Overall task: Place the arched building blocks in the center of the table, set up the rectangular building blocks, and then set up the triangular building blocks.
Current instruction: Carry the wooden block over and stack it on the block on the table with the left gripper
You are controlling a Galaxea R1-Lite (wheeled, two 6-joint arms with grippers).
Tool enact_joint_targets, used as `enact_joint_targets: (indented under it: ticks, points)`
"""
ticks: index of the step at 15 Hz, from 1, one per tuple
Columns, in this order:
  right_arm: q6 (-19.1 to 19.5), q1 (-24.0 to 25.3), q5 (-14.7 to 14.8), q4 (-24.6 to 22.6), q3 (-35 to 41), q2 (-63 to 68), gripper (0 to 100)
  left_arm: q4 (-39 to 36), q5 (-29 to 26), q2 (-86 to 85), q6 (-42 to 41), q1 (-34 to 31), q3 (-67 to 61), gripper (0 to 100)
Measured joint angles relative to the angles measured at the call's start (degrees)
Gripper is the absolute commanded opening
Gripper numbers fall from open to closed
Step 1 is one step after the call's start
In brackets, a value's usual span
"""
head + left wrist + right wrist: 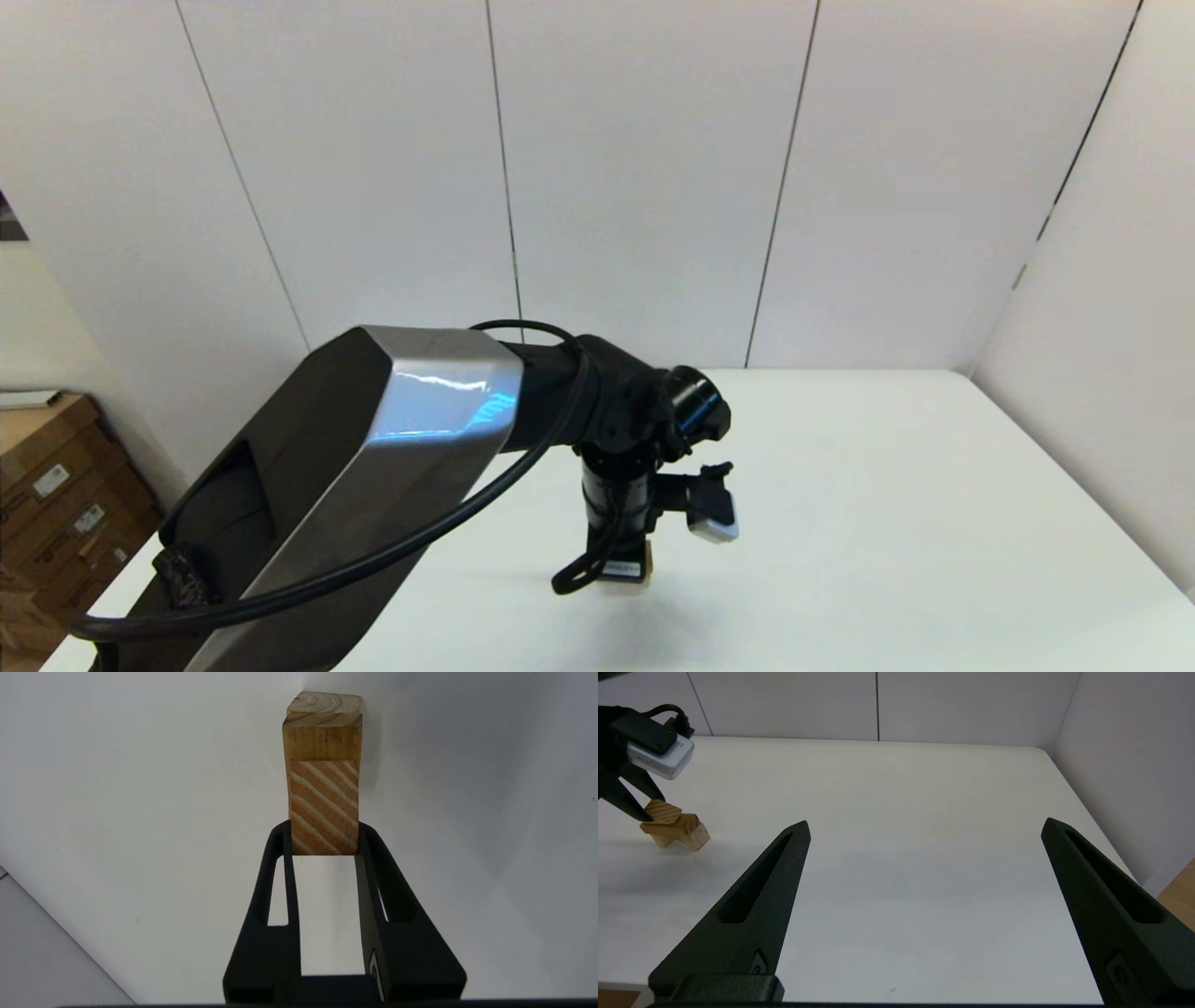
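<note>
We are gripping a small striped light-wood block in our left pincer (pixel 323 844), on top of the chunky arched one, fingers (pixel 285 868) pressing its two side faces, over the middle-left of the large plain white counter (pixel 887 523). From the right wrist view the block (pixel 675 828) is sitting on top of the arch, whose legs are at or just above the counter surface; we cannot tell if they are touching. The step in hand, as we are judging it, is setting the small block on top of the arch. To do it well we should be keeping the block steady and flat on the arch, and only then spreading the fingers, since a tilted release could tip it over. The block is showing striped diagonal grain on the near end face, the arch a darker band across the curved notch, ring grain on the far leg. Our right pincer (pixel 924 830) is idling spread wide with nothing in it, raised over the counter's right side, well apart from the block. The small block and the arch are showing in both wrist views.
</note>
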State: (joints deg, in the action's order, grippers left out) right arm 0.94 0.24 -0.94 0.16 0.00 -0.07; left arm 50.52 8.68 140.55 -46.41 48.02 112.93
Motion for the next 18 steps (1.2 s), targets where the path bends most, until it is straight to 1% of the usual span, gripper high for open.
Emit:
enact_joint_targets:
  ticks: [18]
  points:
    - [0.00, -0.02, -0.02, 0.02, 0.00, 0.00, 100, 0.00, -0.15, -0.27, -0.72, 0.13, 0.00, 0]
